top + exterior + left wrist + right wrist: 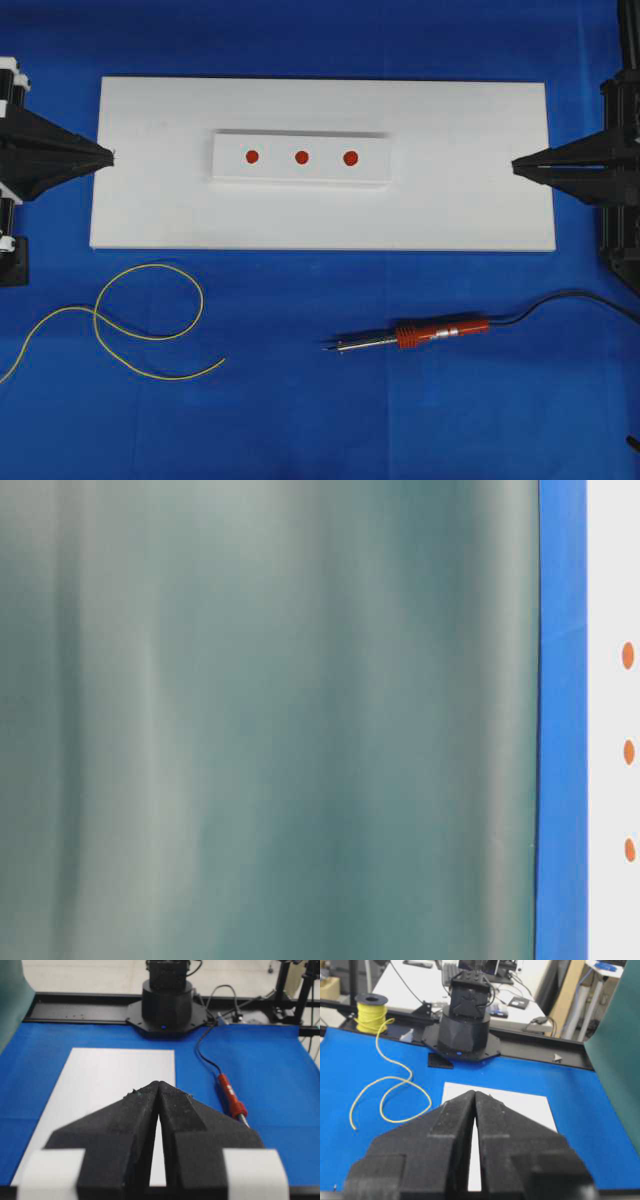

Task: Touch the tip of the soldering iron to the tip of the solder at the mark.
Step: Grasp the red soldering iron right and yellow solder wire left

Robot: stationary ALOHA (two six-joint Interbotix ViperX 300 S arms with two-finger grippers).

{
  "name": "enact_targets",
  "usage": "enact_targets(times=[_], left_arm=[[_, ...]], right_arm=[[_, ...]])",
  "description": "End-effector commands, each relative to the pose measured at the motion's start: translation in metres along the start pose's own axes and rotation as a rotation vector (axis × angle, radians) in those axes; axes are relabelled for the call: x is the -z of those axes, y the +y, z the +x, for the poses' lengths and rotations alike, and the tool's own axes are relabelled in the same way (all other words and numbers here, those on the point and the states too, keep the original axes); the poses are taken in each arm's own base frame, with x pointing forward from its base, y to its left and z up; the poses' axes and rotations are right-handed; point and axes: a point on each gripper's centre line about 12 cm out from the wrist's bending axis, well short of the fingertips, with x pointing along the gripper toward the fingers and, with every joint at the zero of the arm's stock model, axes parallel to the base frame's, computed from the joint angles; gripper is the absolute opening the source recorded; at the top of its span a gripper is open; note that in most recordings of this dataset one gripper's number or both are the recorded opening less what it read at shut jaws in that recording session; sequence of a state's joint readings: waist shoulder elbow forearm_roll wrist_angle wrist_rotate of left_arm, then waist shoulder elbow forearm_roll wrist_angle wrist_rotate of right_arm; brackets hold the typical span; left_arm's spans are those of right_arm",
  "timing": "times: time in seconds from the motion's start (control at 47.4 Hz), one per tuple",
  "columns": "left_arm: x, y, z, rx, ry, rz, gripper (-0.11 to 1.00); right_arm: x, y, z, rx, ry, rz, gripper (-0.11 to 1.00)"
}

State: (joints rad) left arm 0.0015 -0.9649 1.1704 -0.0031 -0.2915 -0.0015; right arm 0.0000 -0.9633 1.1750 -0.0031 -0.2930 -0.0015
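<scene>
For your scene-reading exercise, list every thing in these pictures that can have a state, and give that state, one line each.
left gripper: shut, empty, at the white board's left edge
right gripper: shut, empty, at the board's right edge
soldering iron: lying flat on the blue cloth, unheld, tip pointing left
solder: lying loose and looped on the cloth, unheld
white board: flat
raised white block: on the board, three red marks, nothing on them

Soldering iron (415, 334) and solder (140, 320) lie apart on blue cloth (320, 420).

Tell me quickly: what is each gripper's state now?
Left gripper: jaws closed, holding nothing.
Right gripper: jaws closed, holding nothing.
</scene>
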Motion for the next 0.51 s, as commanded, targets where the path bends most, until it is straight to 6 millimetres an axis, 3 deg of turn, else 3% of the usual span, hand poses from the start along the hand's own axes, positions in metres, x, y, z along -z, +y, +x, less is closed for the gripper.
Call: enact_targets(times=[0.0,0.127,0.485], left_arm=[[-0.004,-0.004,0.002,0.018,0.000,-0.009,0.00],[-0.001,-0.013,0.002,0.063,0.019,-0.016,0.00],[0.025,-0.061,0.008,0.283,0.124,-0.016,0.00]], right_arm=[[-0.006,0.002,0.003,-0.011,-0.009,0.018,0.00],[-0.004,0.009,0.007,-0.041,0.046,0.022,-0.06],[0.009,0.044,0.012,-0.197,0.131,0.080,-0.05]])
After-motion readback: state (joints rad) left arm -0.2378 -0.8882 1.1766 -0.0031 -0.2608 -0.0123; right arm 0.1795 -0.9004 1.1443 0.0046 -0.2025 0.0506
